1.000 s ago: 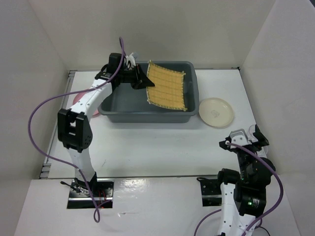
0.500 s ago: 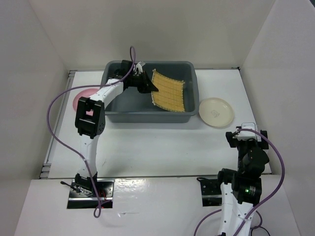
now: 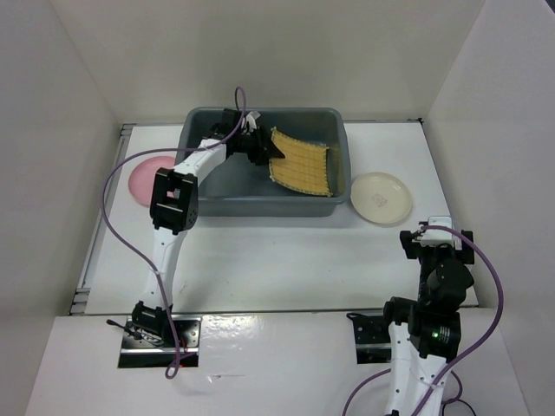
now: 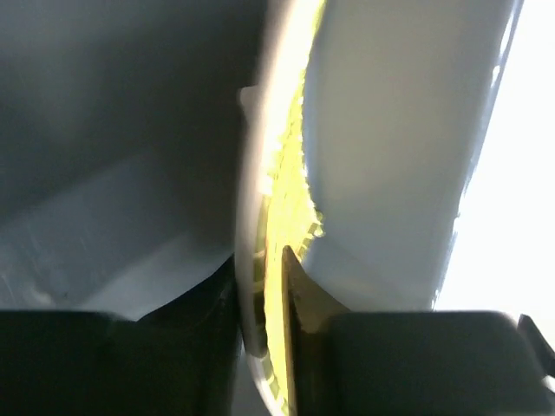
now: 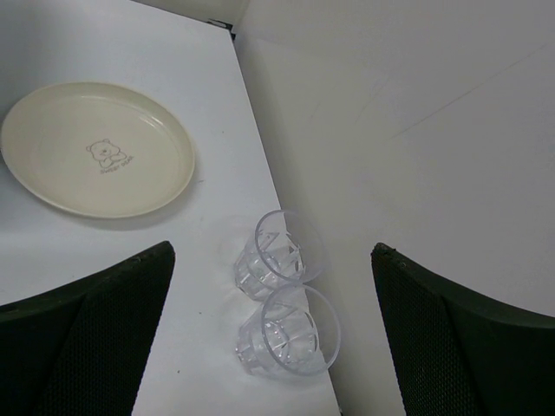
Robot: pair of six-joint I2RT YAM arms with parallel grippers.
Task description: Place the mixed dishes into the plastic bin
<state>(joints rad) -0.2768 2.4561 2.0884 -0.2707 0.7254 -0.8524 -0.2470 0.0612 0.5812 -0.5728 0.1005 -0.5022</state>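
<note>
The square yellow bamboo mat [image 3: 302, 165] slants inside the dark grey plastic bin [image 3: 208, 184], its far edge toward the bin's right wall. My left gripper [image 3: 267, 149] reaches into the bin and is opening around the mat's left edge. In the left wrist view that edge [image 4: 279, 217] runs between the two dark fingers [image 4: 308, 303]. The pink plate [image 3: 149, 178] lies on the table left of the bin. The cream-white plate [image 3: 380, 198] [image 5: 97, 149] lies to the bin's right. My right gripper [image 3: 438, 236] [image 5: 270, 260] hangs open near the right wall, holding nothing.
Two clear faceted glasses [image 5: 279, 256] [image 5: 290, 342] stand touching each other against the right wall, below the open right fingers. White walls close in the table on the left, back and right. The left arm's purple cable [image 3: 117, 217] loops over the left side.
The left arm has pushed further into the bin and lowered the mat, which now lies lower and flatter. The right arm drew back and straightened early on, then stayed still.
</note>
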